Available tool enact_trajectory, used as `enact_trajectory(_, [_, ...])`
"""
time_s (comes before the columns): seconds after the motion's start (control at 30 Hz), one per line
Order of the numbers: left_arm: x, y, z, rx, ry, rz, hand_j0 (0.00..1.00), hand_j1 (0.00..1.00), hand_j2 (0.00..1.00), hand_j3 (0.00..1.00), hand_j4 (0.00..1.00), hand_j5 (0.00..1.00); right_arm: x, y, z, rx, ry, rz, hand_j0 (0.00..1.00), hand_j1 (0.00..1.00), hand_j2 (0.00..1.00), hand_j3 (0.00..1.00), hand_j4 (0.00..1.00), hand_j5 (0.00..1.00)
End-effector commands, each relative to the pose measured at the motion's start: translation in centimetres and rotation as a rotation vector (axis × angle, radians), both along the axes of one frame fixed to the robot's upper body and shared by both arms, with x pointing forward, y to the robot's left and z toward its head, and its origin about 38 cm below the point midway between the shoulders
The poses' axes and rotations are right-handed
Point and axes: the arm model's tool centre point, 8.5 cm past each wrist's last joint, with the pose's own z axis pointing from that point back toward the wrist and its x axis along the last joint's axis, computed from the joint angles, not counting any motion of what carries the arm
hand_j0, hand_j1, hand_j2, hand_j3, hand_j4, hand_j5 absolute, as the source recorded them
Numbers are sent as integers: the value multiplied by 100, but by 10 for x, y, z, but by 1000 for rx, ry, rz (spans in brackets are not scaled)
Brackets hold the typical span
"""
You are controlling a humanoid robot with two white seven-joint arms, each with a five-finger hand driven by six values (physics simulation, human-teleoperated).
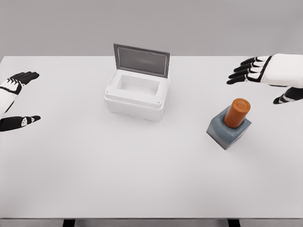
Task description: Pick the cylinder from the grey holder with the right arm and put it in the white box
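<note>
An orange cylinder [236,112] stands upright in a grey holder [227,130] on the right part of the white table. My right hand [265,78] hovers above and to the right of it, fingers spread, holding nothing, apart from the cylinder. A white box [137,95] sits at the table's middle back, its grey lid [141,60] raised open behind it and its inside bare. My left hand [16,97] rests at the left edge, fingers relaxed and holding nothing.
The white table [118,175] spans the view, with its front edge near the bottom of the picture. A plain grey wall lies behind its far edge.
</note>
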Motion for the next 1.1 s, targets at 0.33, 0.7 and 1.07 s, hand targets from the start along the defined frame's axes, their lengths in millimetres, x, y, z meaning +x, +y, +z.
enact_trajectory(0.33, [0, 0, 0, -4, -1, 0, 100, 100, 100, 100, 100, 100, 9, 11, -44, -14, 95, 14, 100, 100, 100, 100, 100, 100])
enact_trajectory(0.7, [0, 0, 0, -4, -1, 2, 100, 100, 100, 100, 100, 100, 19, 6, -65, -49, 125, -15, 100, 100, 100, 100, 100, 100])
enact_trajectory(1.07, [0, 0, 1, -5, -3, 2, 100, 100, 100, 100, 100, 100, 27, 10, -68, -59, 110, -17, 99, 99, 99, 99, 99, 99])
